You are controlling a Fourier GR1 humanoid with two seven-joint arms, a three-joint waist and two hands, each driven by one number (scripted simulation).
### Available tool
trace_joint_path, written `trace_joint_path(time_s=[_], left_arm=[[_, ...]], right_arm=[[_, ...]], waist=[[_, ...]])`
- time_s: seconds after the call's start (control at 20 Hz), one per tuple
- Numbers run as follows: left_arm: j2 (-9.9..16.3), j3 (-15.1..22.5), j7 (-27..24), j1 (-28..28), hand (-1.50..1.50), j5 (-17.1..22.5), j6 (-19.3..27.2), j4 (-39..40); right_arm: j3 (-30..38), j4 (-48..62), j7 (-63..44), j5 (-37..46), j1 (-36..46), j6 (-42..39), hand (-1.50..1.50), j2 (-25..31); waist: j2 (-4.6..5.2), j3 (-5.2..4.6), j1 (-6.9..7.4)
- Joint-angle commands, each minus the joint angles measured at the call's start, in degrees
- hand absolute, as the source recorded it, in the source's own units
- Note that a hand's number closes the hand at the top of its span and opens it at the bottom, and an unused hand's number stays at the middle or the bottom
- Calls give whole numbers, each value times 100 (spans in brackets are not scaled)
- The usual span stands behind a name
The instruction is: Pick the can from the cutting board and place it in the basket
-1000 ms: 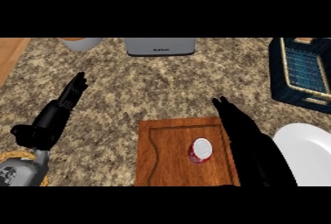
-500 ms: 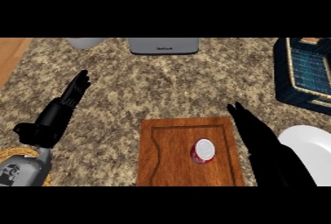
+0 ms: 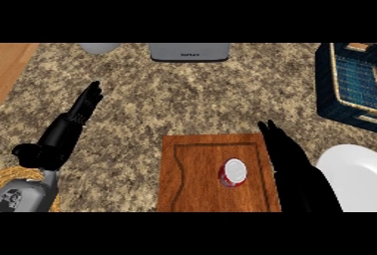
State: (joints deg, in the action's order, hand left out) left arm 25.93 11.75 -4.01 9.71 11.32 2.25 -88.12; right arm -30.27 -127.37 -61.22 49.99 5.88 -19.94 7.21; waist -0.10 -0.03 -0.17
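Observation:
A red can with a white top (image 3: 233, 173) stands upright on the wooden cutting board (image 3: 191, 169), near the board's right side. My right hand (image 3: 290, 162) is open with straight fingers just right of the can, along the board's right edge, apart from the can. My left hand (image 3: 74, 122) rests open at the left, fingers pointing up, far from the board. The dark blue basket (image 3: 352, 84) sits at the far right, partly cut off by the view's edge.
A white plate (image 3: 355, 179) lies at the lower right, beside my right forearm. A grey appliance (image 3: 189, 51) and a grey bowl (image 3: 99, 48) stand at the counter's back edge. The wooden counter edge (image 3: 15, 64) runs down the left.
My right hand has drawn back toward the lower right, from above the board's upper right corner to beside the can. The view has shifted slightly. My left hand has kept its pose.

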Motion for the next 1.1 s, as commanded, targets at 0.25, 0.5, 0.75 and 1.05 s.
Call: trace_joint_path(time_s=[0.25,0.5,0.75,1.05], left_arm=[[-305,-274,297,215,0,-241,-281,76],[-175,-589,614,-125,0,-315,-497,-626],[-537,-654,292,-154,0,-654,-651,-277],[-808,-824,420,33,0,-737,-781,-119]], right_arm=[[270,708,271,576,-115,281,-150,-344],[-243,872,751,1059,-622,957,-150,-423],[-235,783,883,958,-691,905,-150,-555],[-392,688,573,1217,-760,608,-150,-565]], waist=[[11,3,10],[0,4,29],[4,3,18],[4,2,6]])
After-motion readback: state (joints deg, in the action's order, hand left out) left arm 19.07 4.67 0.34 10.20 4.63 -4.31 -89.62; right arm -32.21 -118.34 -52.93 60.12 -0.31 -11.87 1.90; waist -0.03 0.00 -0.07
